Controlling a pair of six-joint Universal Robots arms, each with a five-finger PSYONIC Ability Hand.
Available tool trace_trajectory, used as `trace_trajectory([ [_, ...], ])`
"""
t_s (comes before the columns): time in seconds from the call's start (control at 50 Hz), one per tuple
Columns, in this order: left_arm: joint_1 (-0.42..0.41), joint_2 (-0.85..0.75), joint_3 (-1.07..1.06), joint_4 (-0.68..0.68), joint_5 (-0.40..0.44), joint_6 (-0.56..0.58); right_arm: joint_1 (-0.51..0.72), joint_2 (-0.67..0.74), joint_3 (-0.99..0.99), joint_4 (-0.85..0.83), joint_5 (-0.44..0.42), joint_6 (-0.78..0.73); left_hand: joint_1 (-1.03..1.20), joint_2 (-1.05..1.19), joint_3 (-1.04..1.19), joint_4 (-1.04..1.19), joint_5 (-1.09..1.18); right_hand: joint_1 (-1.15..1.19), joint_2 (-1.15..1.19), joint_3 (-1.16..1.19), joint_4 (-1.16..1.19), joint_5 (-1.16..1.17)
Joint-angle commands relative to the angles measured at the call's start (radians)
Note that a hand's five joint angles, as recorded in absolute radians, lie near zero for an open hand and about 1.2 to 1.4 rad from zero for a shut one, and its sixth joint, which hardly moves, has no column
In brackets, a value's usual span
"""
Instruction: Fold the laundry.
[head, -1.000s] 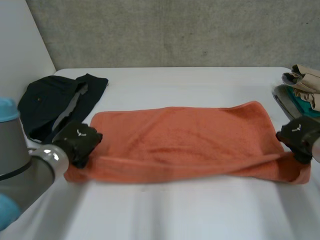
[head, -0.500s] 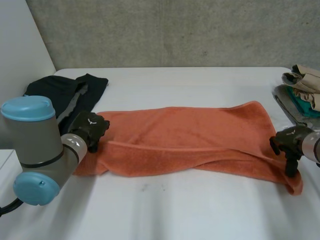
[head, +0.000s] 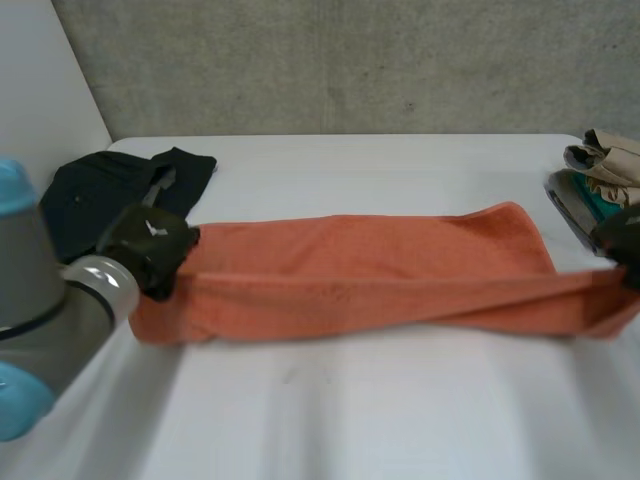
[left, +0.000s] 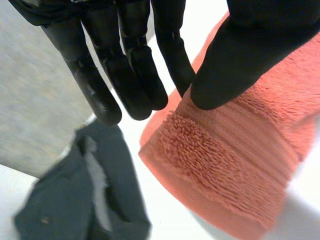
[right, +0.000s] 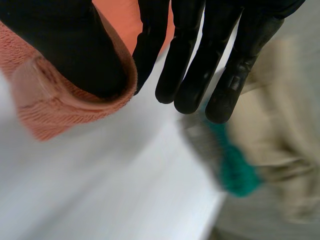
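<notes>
One orange towel (head: 370, 270) lies drawn out in a long folded band across the middle of the white table (head: 380, 410), gripped at its two short ends by two black hands. The left hand (head: 150, 250), at the end nearer the table's left edge, bears a small white mark (head: 155, 228) on its back, too small to read.

In the left wrist view its thumb (left: 240, 55) presses onto the towel's woven border, and the nearest of its straight fingers (left: 172, 55) meets the cloth from the other side, so the end is pinched between them. The other fingers reach past the towel.

The right hand (head: 622, 235) holds the opposite end at the table's right edge. In the right wrist view the towel's corner wraps around the thumb (right: 70, 50), with the straight fingers (right: 190, 65) just behind it and the nearest one against the cloth, again a pinch.

One dark garment (head: 100, 200) lies crumpled at the table's far left corner, just beyond the left hand, with a pale lining showing along one fold. One pile (head: 605, 165) of clothes sits on the right edge beyond the right hand, apart from the towel. At least three pieces can be counted in it: beige on top, then teal and grey below.
</notes>
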Motion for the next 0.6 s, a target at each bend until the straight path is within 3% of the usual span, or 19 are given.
trace_trajectory([
  [0.02,0.012,0.312,0.051,-0.041,0.002,0.003,-0.003,-0.273,-0.105,0.025,-0.04,-0.044,0.299,0.199,0.203,0.193,0.219,0.403,0.214,0.211,0.207,0.234],
  [0.1,0.023,0.415,0.087,-0.049,0.002,0.003,-0.01,-0.347,-0.149,0.038,-0.074,-0.045,0.299,0.199,0.203,0.193,0.219,0.403,0.214,0.211,0.207,0.234],
  [0.22,0.03,0.42,0.08,-0.056,0.006,0.003,-0.026,-0.344,-0.149,0.097,-0.089,-0.055,0.299,0.199,0.203,0.193,0.219,0.403,0.214,0.211,0.207,0.234],
  [0.46,0.026,-0.091,0.216,-0.039,-0.001,0.0,-0.015,0.004,-0.172,0.057,-0.087,-0.041,0.299,0.199,0.203,0.193,0.219,0.403,0.214,0.211,0.207,0.234],
  [0.6,0.026,-0.404,0.521,0.058,-0.004,0.012,0.081,0.222,-0.275,-0.233,-0.028,0.017,0.299,0.199,0.203,0.193,0.219,0.403,0.214,0.211,0.207,0.234],
])
